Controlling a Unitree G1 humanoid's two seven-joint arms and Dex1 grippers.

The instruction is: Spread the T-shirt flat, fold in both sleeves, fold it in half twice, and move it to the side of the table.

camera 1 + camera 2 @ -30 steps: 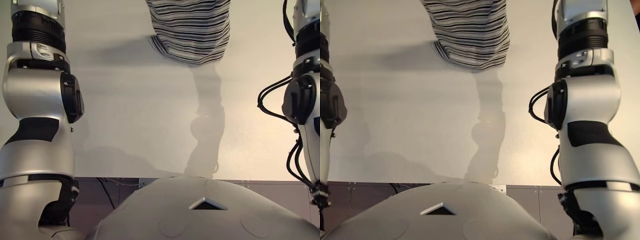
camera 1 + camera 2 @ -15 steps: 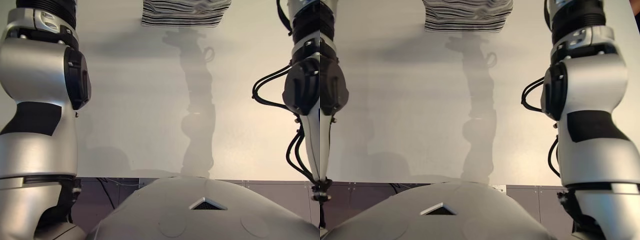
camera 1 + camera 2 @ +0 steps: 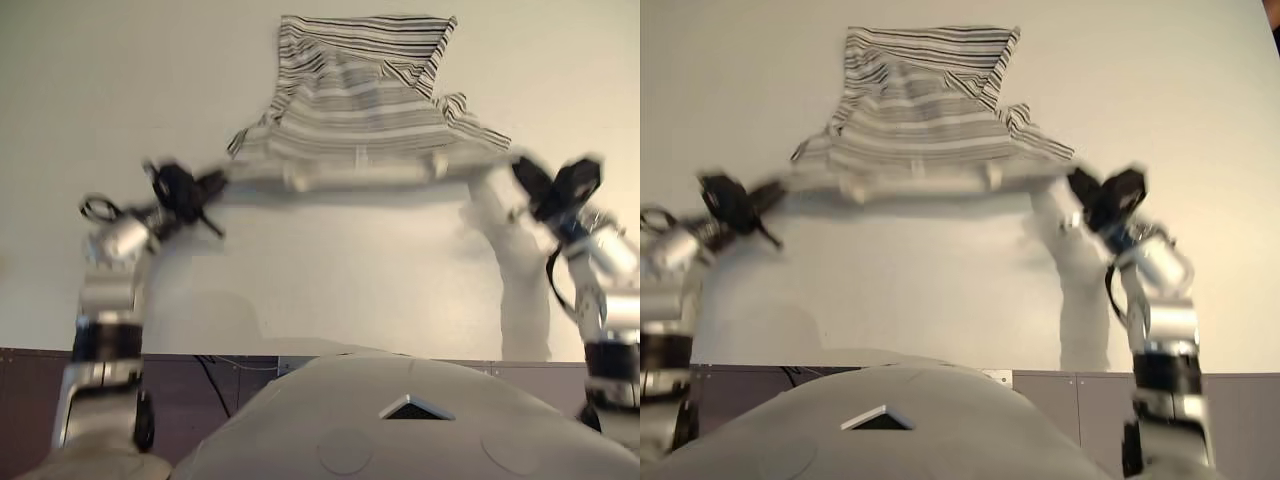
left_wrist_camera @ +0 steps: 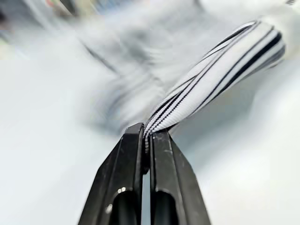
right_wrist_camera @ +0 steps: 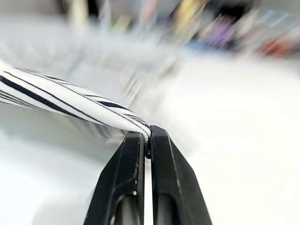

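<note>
Pinching the striped T-shirt [image 3: 365, 110] at both ends of its near edge. Left gripper [image 3: 183, 190] pressed together on a rolled bit of cloth at the left end, right gripper [image 3: 545, 182] pressed together on a like roll at the right end. From the wrists, cloth clamped right at the tips on both sides.

Lying at the far middle of the tabletop [image 3: 330, 290], far part bunched and creased on the surface. Near edge drawn taut from left to right between the two grippers, apparently lifted a little off the tabletop.

Soft, light and limp by the look of it. Sure to sag and wrinkle wherever not under tension, unlikely to slip from a firm pinch, nothing fragile about it. Best taken by corners or seams, both at once and well apart, to keep an edge straight. Not mid-panel, for fear of gathering folds.

Widest left to right along the stretched edge. Running near to far from there, narrowing to a squarer far end. Cannot tell which end is neck and which hem, nor where the sleeves sit in the bunching. Not yet flat, so judged to be in the spreading step, with sleeve folds, both halvings and the move aside left to do.
</note>
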